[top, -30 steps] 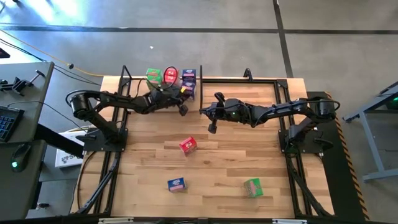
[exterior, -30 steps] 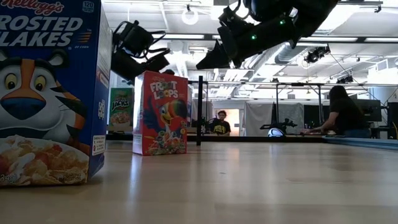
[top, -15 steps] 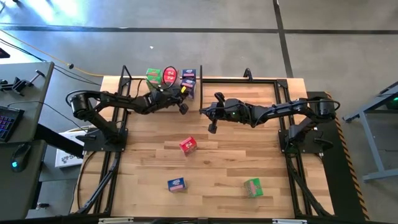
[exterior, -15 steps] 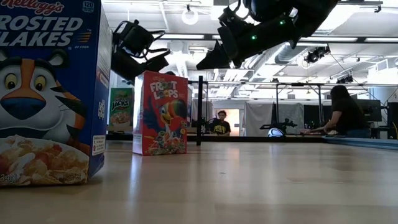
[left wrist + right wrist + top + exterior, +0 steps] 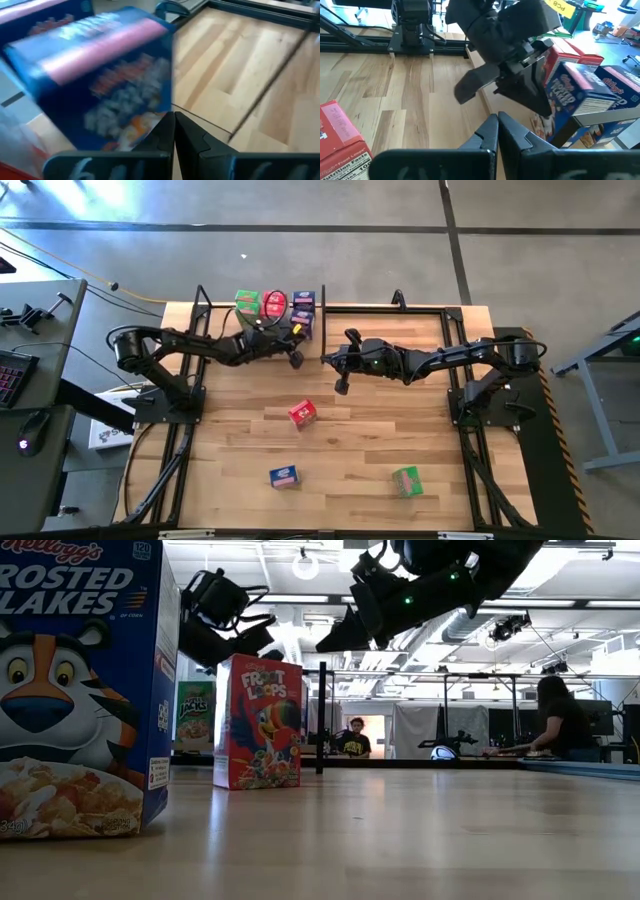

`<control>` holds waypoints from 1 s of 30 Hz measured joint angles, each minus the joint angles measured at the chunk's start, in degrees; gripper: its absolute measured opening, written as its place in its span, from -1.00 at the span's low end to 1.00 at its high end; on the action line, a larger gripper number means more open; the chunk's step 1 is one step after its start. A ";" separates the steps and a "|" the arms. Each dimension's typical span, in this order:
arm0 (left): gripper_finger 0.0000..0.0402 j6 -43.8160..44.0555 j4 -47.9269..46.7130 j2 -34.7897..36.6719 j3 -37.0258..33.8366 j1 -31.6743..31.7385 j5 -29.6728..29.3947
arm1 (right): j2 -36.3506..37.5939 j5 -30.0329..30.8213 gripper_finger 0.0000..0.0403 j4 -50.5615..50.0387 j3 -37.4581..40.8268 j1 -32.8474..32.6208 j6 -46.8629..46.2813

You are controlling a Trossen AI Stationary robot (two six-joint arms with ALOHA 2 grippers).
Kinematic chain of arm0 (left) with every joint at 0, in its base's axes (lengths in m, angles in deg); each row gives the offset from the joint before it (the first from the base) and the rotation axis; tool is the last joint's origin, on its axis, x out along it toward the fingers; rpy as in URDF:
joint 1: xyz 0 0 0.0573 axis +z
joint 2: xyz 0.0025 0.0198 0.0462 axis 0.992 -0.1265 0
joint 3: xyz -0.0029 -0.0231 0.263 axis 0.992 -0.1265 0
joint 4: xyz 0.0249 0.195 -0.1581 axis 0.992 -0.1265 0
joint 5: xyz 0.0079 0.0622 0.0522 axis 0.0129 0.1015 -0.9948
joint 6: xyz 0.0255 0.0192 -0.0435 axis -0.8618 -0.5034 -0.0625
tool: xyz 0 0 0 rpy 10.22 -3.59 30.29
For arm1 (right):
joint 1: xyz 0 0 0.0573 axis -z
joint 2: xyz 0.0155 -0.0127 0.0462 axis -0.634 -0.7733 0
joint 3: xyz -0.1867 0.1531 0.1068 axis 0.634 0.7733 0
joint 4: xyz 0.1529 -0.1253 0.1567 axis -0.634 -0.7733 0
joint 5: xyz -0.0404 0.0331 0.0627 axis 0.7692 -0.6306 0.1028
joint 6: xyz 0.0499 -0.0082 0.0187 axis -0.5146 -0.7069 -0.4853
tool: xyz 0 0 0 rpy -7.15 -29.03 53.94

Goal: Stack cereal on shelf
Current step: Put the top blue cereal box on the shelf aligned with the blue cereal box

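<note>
I count a cluster of cereal boxes (image 5: 276,304) on the shelf (image 5: 215,320) just beyond my empty, shut left claw (image 5: 295,359); right claw (image 5: 340,387) shut, empty; red box (image 5: 303,413), blue box (image 5: 285,476) and green box (image 5: 406,480) on the surface (image 5: 380,450) remain.

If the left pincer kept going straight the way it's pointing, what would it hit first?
Most likely the blue box, which sits close ahead of the shut left pincer at the back of the shelf. Depth is hard to judge, so it may pass just beside the box.
</note>
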 joint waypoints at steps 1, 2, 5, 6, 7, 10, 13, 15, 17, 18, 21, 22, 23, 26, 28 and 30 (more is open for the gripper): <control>-1.00 0.00 0.00 0.00 0.00 0.37 -0.04 | 0.00 0.00 -1.00 0.00 0.00 0.00 0.00; -1.00 0.00 0.04 0.00 0.00 0.69 0.00 | 0.00 0.00 -1.00 0.00 0.00 0.01 0.00; -1.00 0.01 0.79 -1.03 0.15 1.32 0.27 | 0.00 0.00 -1.00 0.00 0.00 -0.01 0.00; -1.00 0.02 0.59 -1.62 0.38 1.45 0.74 | 0.00 0.00 -1.00 0.00 0.00 -0.01 0.00; -1.00 0.02 0.52 -2.36 0.80 1.44 1.37 | 0.00 -0.02 -1.00 0.00 0.00 0.00 0.01; -1.00 0.00 0.16 -4.73 2.49 1.01 1.34 | 0.00 -0.02 -1.00 -0.02 0.00 -0.01 0.02; -1.00 0.51 -1.06 -6.26 3.59 0.60 -0.10 | 0.00 -0.02 -1.00 -0.41 0.00 -0.01 0.02; -1.00 1.33 -2.19 -6.56 4.00 0.48 -0.63 | 0.00 -0.02 -1.00 -0.70 0.00 -0.01 0.00; -1.00 2.14 -3.05 -6.58 4.00 0.12 -1.95 | 0.00 -0.02 -1.00 -0.86 0.00 -0.01 0.02; -1.00 2.40 -3.43 -6.58 4.00 -0.04 -3.02 | 0.00 -0.02 -1.00 -0.85 0.00 -0.01 0.03; -1.00 2.74 -4.16 -6.58 4.00 -0.33 -5.87 | 0.00 -0.02 -1.00 -0.85 0.00 -0.01 0.07; -1.00 2.97 -4.33 -6.58 4.00 -0.19 -6.17 | 0.00 -0.02 -1.00 -0.85 0.00 0.01 0.07; -1.00 3.00 -4.39 -6.58 4.00 0.06 -6.25 | 0.00 -0.02 -1.00 -0.85 0.00 0.00 0.07; -1.00 3.08 -3.70 -6.58 4.00 0.73 -6.67 | 0.00 -0.02 -1.00 -0.85 0.00 -0.01 0.07; -1.00 3.09 -3.11 -6.58 4.00 1.20 -6.71 | 0.00 -0.02 -1.00 -0.83 0.00 0.01 0.07; -1.00 3.06 -2.87 -6.58 4.00 1.69 -6.67 | 0.00 -0.02 -1.00 -0.85 0.00 -0.01 0.07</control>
